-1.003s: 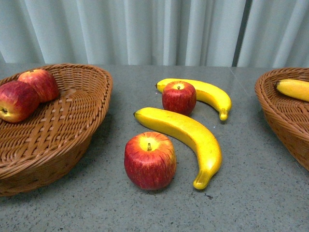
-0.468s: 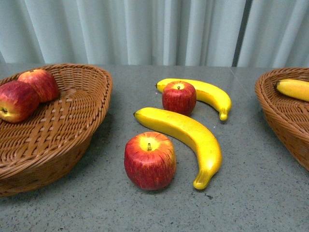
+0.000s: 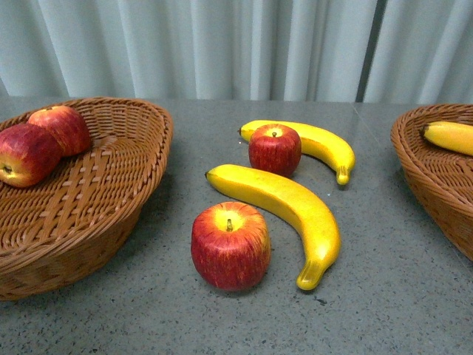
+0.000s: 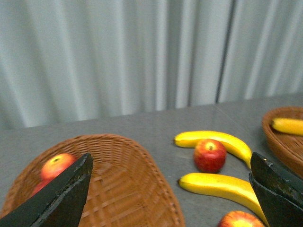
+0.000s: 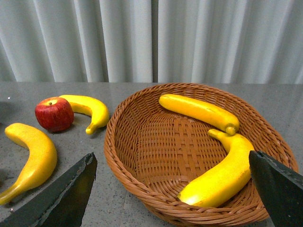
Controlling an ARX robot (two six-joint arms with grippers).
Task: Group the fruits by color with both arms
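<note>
One grey speckled tabletop (image 3: pixel 399 296) bearing fruits (image 3: pixel 230 245); pale curtain (image 3: pixel 222 44).

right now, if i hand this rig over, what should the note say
Left gripper: open, empty.
Right gripper: open, empty.
Done: two apples in the left basket; two bananas in the right basket.
On the table between the baskets: near apple, far apple, near banana, far banana.
Left to do: those apples go to the left basket, those bananas to the right basket.
</note>
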